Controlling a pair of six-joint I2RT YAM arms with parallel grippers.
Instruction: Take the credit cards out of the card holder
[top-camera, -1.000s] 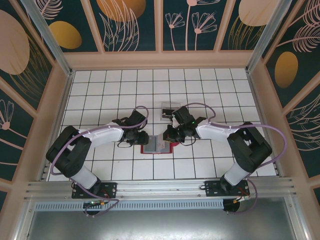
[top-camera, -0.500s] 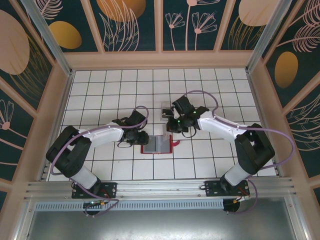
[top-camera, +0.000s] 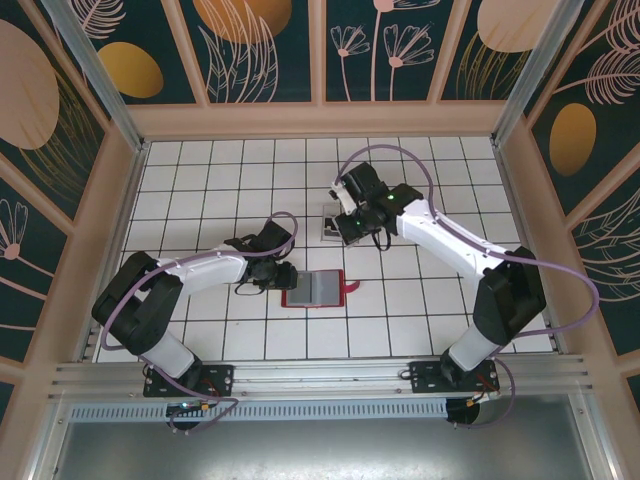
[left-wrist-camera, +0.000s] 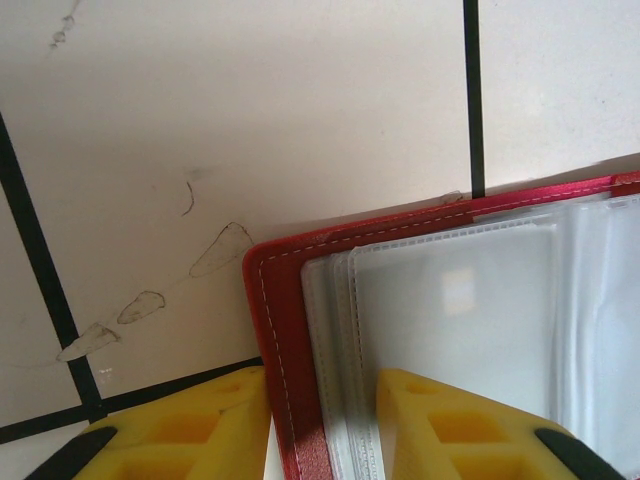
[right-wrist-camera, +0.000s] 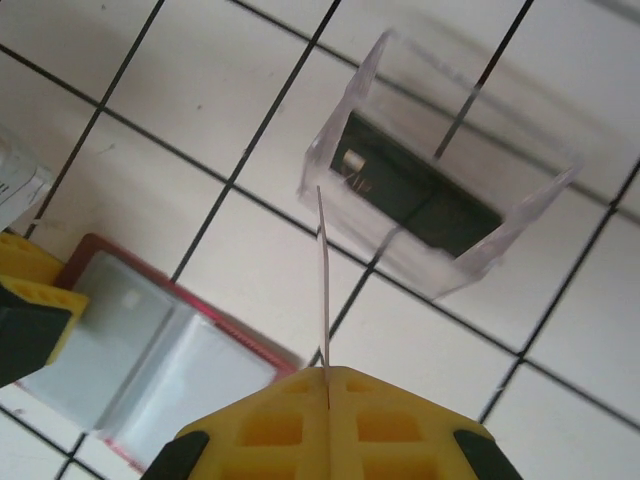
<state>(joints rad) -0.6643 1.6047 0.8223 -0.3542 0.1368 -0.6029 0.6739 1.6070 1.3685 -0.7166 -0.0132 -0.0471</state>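
Note:
The red card holder (top-camera: 315, 289) lies open on the tiled floor, its clear sleeves facing up. My left gripper (top-camera: 283, 272) is part open astride its left edge; in the left wrist view the yellow fingers (left-wrist-camera: 200, 425) stand apart on either side of the red cover's edge. My right gripper (top-camera: 338, 228) is shut on a thin pale credit card (right-wrist-camera: 323, 280), seen edge-on and standing upright above the near wall of a clear plastic box (right-wrist-camera: 340, 130). A dark card (right-wrist-camera: 415, 200) lies inside that box. The holder (right-wrist-camera: 150, 350) sits lower left in the right wrist view.
The clear box (top-camera: 329, 226) stands about one tile beyond the holder. The holder's red snap tab (top-camera: 351, 289) sticks out on its right side. Wooden walls enclose the tiled floor on three sides.
My right gripper has lifted away from the holder's right side and moved toward the back, carrying the card to the clear box. The left gripper and the holder have stayed put.

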